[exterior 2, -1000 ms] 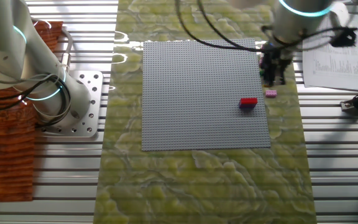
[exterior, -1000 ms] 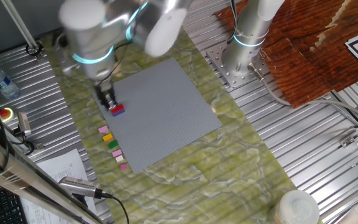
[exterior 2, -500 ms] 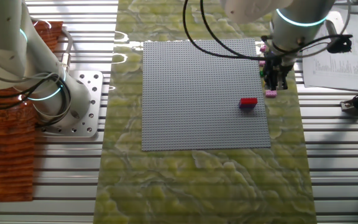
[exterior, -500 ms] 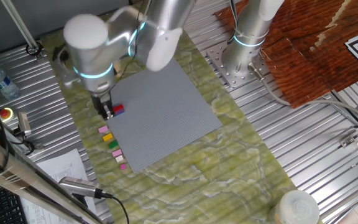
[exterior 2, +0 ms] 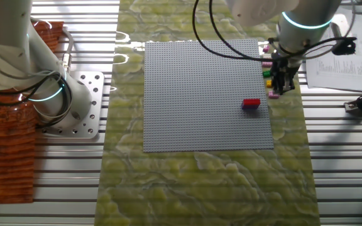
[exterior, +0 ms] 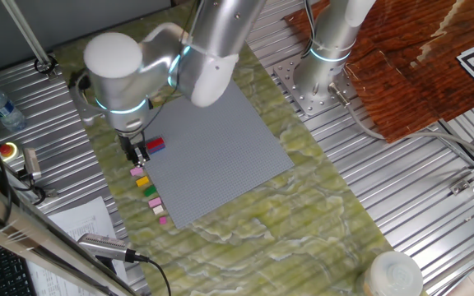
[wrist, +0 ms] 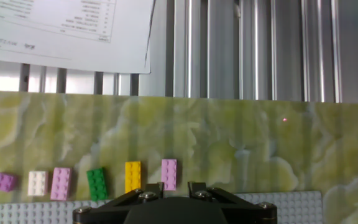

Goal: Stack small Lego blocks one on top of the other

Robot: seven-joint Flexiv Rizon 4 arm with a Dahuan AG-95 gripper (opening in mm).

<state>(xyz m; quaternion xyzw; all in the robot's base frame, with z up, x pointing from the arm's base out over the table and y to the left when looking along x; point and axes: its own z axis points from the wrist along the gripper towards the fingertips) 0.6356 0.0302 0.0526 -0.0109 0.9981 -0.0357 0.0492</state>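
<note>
One fixed view: gripper [exterior: 136, 154] low over the left edge of the grey baseplate [exterior: 220, 156], just above the row of loose bricks on the green mat [exterior: 319, 222]. Red brick [exterior: 155, 145] seated on the baseplate beside the fingers, with something darker under it, so probably one small stack already made. Pink brick [exterior: 137, 172], yellow brick [exterior: 141, 181], green brick [exterior: 148, 191] in a line below, apart from each other, none stacked.

The other fixed view: gripper [exterior 2: 281, 81] over the mat at the right border of the baseplate [exterior 2: 193, 94], red brick [exterior 2: 251, 103] near, not touched. Small pink brick [exterior 2: 273, 95] just beside the fingertips. Opening of the jaws impossible to tell here; nothing seen between them.

Hand view: six bricks in a row on the mat [wrist: 260, 143], from left purple brick [wrist: 5, 182], white brick [wrist: 37, 183], pink brick [wrist: 61, 183], green brick [wrist: 97, 183], yellow brick [wrist: 133, 176], pink brick [wrist: 169, 173]. Last one straight ahead of the hand, likely the next pick. Fingertips at the bottom edge of the frame. Most of the stacking still to do.
</note>
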